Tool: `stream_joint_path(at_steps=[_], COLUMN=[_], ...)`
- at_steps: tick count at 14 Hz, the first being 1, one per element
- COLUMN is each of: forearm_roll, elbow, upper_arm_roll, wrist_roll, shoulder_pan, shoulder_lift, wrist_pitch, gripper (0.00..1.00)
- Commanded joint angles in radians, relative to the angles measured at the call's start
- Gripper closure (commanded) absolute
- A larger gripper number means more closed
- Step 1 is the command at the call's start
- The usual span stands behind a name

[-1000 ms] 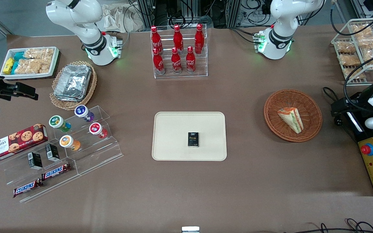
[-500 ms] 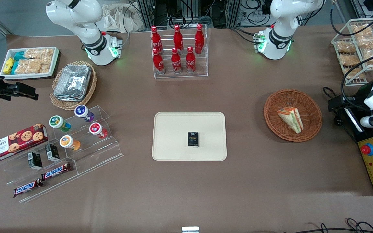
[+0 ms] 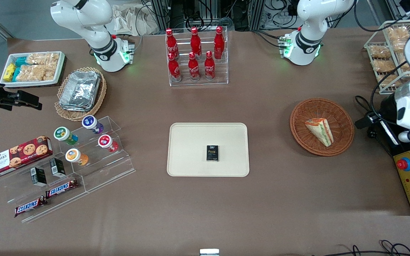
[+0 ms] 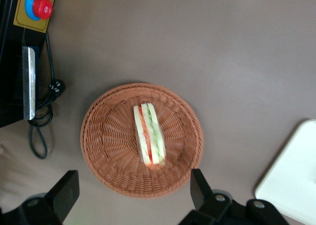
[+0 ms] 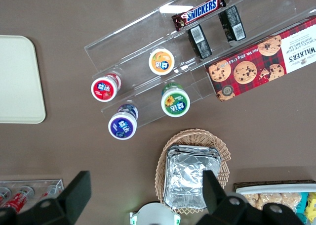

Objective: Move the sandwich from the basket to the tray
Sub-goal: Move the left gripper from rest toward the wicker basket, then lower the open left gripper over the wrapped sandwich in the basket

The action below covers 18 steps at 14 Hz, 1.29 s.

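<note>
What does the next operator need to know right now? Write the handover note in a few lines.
Gripper: the left arm's, open and empty, hovering above the round reddish-brown wicker basket, at the working arm's end of the table.
Sandwich: the triangular wedge sandwich of pale bread with green, red and orange filling lies in the basket, untouched.
Tray: the large flat cream-beige rectangular tray sits mid-table; a small black box already rests on it.
Done: nothing grasped yet.
Left: descend, grip the sandwich, lift it out, carry it to the tray, probably onto a bare part away from the box, and release.
</note>
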Motion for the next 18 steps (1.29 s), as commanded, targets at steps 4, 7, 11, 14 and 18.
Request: stream_joint_path(at_steps=[4,7,11,14,18], forearm_roll=[-0.075,-0.111,-0.147,-0.147,-0.147], elbow=[-0.314,-0.372,-0.481,-0.500,-0.541], upper_arm_roll=[0.007,0.028,0.031,0.027,0.024], wrist_roll=[-0.026,-0.031,-0.066,-0.123,-0.146], shoulder_pan=[0.008,0.008,0.005,-0.006,-0.007], shoulder_lift=[-0.159,-0.158,-0.145,-0.119,-0.067], wrist_pitch=[0.153,0.216,0.374,0.418,0.530], gripper=[0.01,0.02,0.02,0.02,0.03])
